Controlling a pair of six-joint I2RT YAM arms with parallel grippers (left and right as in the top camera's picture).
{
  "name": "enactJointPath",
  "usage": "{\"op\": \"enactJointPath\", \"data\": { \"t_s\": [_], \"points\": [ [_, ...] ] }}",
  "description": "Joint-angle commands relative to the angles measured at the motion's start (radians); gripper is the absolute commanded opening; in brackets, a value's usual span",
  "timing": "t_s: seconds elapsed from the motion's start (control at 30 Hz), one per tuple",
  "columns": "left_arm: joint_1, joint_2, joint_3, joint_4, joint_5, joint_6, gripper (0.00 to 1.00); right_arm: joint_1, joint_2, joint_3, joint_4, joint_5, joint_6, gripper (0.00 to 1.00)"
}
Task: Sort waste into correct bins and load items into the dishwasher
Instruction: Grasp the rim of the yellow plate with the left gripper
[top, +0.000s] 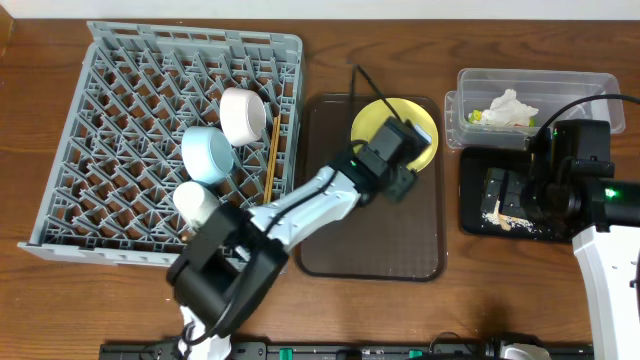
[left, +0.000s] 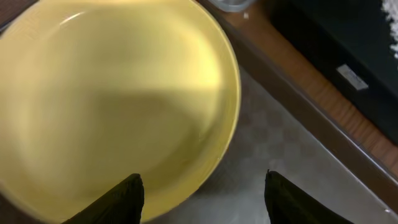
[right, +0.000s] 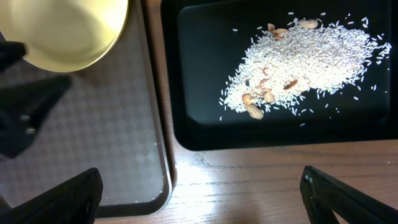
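The left hand (left: 202, 200) hangs low over the near edge of the yellow-green plate (left: 112, 93). Its two fingers (left: 118, 200) are spread apart. One is above the plate's inner surface and the other is above the brown serving tray (left: 273, 143), so the rim runs between them. It grips nothing, and the pictures don't show whether either finger touches the plate. The plate lies at the far end of the tray, which sits on the worktop (right: 249, 180) between the grey dish rack (top: 165, 140) and the black tray (right: 205, 134).

The right hand (right: 202, 199) is over the near edge of the black tray with its fingers (right: 62, 199) spread very wide. It holds nothing and touches nothing. Inside the black tray, a loose heap of rice grains and peanuts (right: 305, 62) lies across its middle.

Just beyond the black tray is the clear plastic tub (top: 535, 78), with the crumpled white paper wrapper (top: 510, 108) inside it.

In the dish rack, the white bowl with a pinkish outside (top: 243, 115), the light blue bowl (top: 208, 153) and the small white cup (top: 196, 203) stand in a slanting line. The wooden chopsticks (top: 272, 150) lie just beside them along the rack's right wall.
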Motion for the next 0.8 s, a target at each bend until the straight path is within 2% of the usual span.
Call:
{"op": "enactJointPath", "data": {
  "t_s": [0.0,0.4,0.5,0.63,0.77],
  "points": [
    [-0.011,0.051,0.01,0.048,-0.002,0.071,0.63,-0.008,-0.01,0.014,-0.003,0.006,-0.008,0.99],
    [-0.012,0.15,0.01,0.058,-0.001,0.071,0.64,-0.008,-0.01,0.014,-0.004,0.006,-0.008,0.99],
    [-0.012,0.149,0.01,0.029,-0.002,0.071,0.53,-0.008,-0.01,0.014,-0.004,0.006,-0.008,0.99],
    [-0.012,0.148,0.01,-0.058,-0.001,0.07,0.28,-0.008,-0.01,0.014,-0.005,0.006,-0.008,0.99],
    [-0.012,0.145,0.01,-0.158,-0.001,0.067,0.15,-0.008,-0.01,0.014,-0.004,0.006,-0.008,0.99]
  ]
}}
